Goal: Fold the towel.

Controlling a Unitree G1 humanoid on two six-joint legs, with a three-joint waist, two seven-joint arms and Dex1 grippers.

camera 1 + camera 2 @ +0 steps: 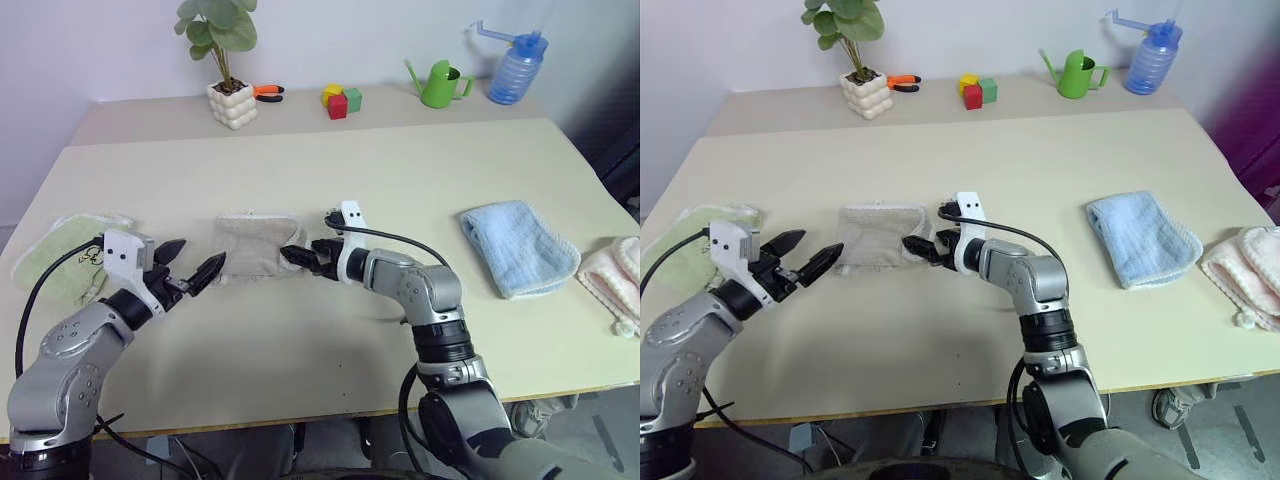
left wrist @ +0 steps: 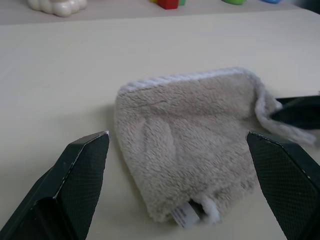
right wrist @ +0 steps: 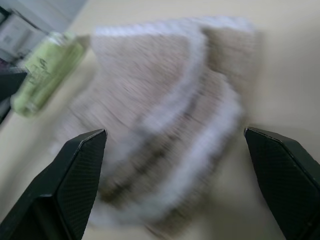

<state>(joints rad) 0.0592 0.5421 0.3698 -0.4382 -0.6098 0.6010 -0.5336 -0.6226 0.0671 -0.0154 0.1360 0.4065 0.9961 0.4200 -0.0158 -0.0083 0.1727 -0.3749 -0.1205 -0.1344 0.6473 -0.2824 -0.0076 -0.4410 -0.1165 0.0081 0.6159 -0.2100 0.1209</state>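
Left eye view: the towel (image 1: 255, 247) lies folded on the table (image 1: 330, 170), between the green towel (image 1: 62, 255) and the blue towel (image 1: 517, 245). Left gripper (image 1: 190, 267) and right gripper (image 1: 303, 256) flank it, both spread wide, empty.

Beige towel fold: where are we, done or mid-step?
Looks mostly done: the beige towel lies on the table as a compact folded stack, with layered edges in the right wrist view. In hand: nothing. The left tool and right tool both stand open, one at each end of it; the right tool's fingers sit at its edge without gripping. Left, at most: a final tidy of the loose flap on the right tool's side.
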